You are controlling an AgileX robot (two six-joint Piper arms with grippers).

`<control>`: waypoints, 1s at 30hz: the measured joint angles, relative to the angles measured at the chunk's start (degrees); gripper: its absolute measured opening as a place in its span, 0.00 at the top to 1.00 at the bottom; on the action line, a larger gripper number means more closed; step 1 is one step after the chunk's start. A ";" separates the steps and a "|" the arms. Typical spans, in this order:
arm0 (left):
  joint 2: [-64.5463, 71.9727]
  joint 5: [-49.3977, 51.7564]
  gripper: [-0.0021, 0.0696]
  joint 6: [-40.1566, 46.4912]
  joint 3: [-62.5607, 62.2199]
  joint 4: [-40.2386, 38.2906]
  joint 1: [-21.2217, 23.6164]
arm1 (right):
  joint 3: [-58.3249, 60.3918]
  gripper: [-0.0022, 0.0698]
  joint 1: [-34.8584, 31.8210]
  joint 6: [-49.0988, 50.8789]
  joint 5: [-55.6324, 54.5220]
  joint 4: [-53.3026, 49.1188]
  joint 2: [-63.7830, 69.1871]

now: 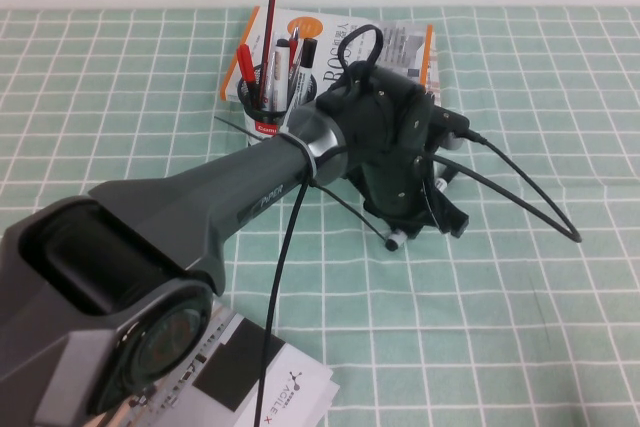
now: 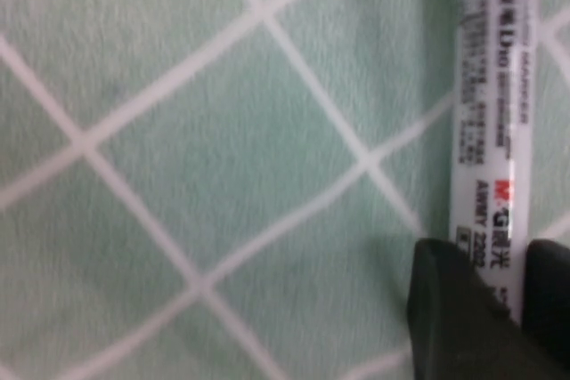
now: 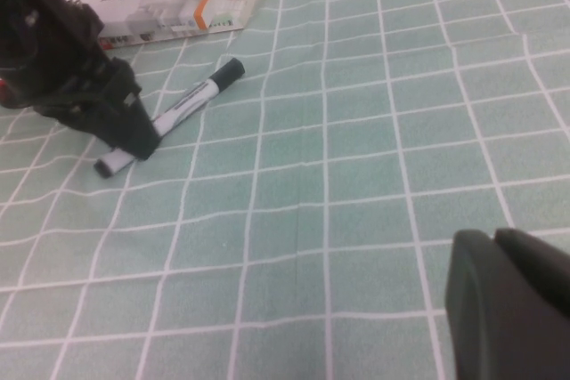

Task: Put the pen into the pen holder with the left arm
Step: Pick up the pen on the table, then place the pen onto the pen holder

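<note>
The pen (image 3: 191, 100), a white marker with a black cap, lies flat on the green checked cloth. My left gripper (image 3: 138, 144) reaches down onto its barrel near the end away from the cap. In the left wrist view the printed barrel (image 2: 490, 113) runs between the two black fingers (image 2: 445, 309), which press against it on both sides, so the left gripper (image 2: 499, 251) is shut on it. From above, the arm (image 1: 380, 147) hides most of the pen; only the two ends show. The black mesh pen holder (image 1: 268, 97) stands behind the arm, to its left. My right gripper (image 3: 494, 242) hovers low over bare cloth, shut and empty.
The holder holds several pens, among them a red pen (image 1: 245, 62) and a thin dark red pencil (image 1: 268, 17). A book (image 1: 400, 42) lies behind the holder. Printed papers (image 1: 260, 387) sit at the near left edge. A black cable (image 1: 530, 187) loops right of the gripper.
</note>
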 joint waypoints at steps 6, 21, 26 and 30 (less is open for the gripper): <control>-0.52 6.65 0.81 1.26 -0.18 0.42 -0.20 | 0.00 1.00 0.00 0.00 0.00 0.00 0.00; -4.42 11.24 0.81 8.81 0.38 0.43 -0.20 | 0.00 1.00 0.00 0.00 0.00 0.00 0.00; -12.30 8.55 0.82 8.81 2.88 0.00 -0.20 | 0.00 1.00 0.00 0.00 0.00 0.00 0.00; -19.42 2.28 0.82 8.81 11.16 0.00 0.06 | 0.00 1.00 0.00 0.00 0.00 0.00 0.00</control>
